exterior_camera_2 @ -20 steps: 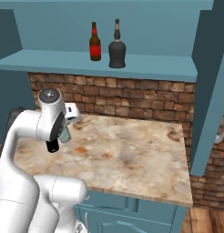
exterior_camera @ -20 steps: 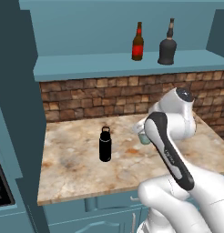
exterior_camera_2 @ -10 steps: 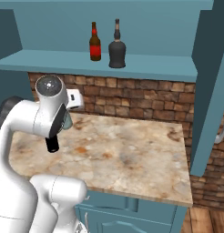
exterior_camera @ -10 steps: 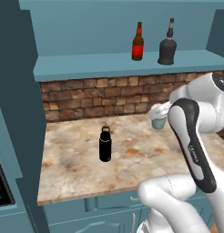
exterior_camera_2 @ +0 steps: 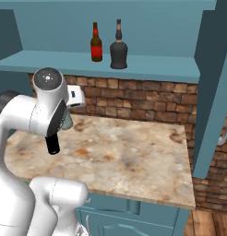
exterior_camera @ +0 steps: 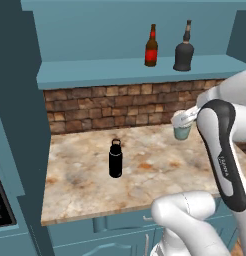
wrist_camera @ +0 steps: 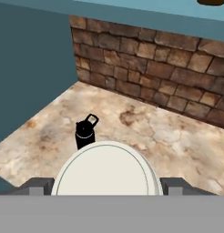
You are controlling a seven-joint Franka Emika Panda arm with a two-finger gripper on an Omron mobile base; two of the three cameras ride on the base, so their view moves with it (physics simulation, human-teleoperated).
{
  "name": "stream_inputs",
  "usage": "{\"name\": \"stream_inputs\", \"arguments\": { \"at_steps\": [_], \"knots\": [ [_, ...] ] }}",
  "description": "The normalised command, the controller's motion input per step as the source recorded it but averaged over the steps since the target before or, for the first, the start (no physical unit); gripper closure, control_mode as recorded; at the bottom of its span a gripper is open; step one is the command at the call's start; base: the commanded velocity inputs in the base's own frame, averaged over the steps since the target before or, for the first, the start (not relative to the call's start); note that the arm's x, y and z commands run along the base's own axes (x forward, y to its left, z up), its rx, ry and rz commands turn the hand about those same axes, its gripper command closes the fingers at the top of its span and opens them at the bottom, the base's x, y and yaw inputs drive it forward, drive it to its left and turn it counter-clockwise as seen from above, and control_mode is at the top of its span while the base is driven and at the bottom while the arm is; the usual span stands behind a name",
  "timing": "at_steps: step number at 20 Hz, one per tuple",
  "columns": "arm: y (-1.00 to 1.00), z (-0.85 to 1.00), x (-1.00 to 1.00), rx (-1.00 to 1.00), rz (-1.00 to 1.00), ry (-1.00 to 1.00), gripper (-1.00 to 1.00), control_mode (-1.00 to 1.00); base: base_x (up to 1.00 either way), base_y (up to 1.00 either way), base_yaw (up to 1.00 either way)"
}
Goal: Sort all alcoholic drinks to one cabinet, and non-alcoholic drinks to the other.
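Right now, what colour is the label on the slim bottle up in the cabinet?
Red, on the red-brown beer bottle; the left base view shows it best.

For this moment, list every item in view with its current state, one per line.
beer bottle: upright on the cabinet floor board
round-bellied bottle: upright on the board, beside the beer bottle, apart
flask: upright on the counter, capped, untouched
cup: held off the counter, upright, between the end effector's fingers
end effector: closed around the cup
cabinet: open

Two bottles on shelf: beer bottle (exterior_camera: 151,46), round-bellied bottle (exterior_camera: 184,48). One black flask (exterior_camera: 115,158) on counter (exterior_camera: 80,175). One pale cup (exterior_camera: 183,125). One arm (exterior_camera: 222,150).
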Motion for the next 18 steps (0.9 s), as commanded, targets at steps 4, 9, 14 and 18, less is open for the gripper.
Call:
{"name": "stream_inputs", "arguments": {
  "at_steps": [4,9,14,18],
  "knots": [
    [0.0,0.0,-0.06,0.0,0.0,0.0,1.0,1.0,-0.62,0.0,0.0],
    [0.0,0.0,0.0,0.0,0.0,0.0,1.0,1.0,-0.96,0.0,0.0],
    [0.0,0.0,0.0,0.0,0.0,0.0,1.0,1.0,-0.86,0.0,0.0],
    [0.0,0.0,0.0,0.0,0.0,0.0,1.0,1.0,-0.16,-0.02,0.52]
  ]
}}
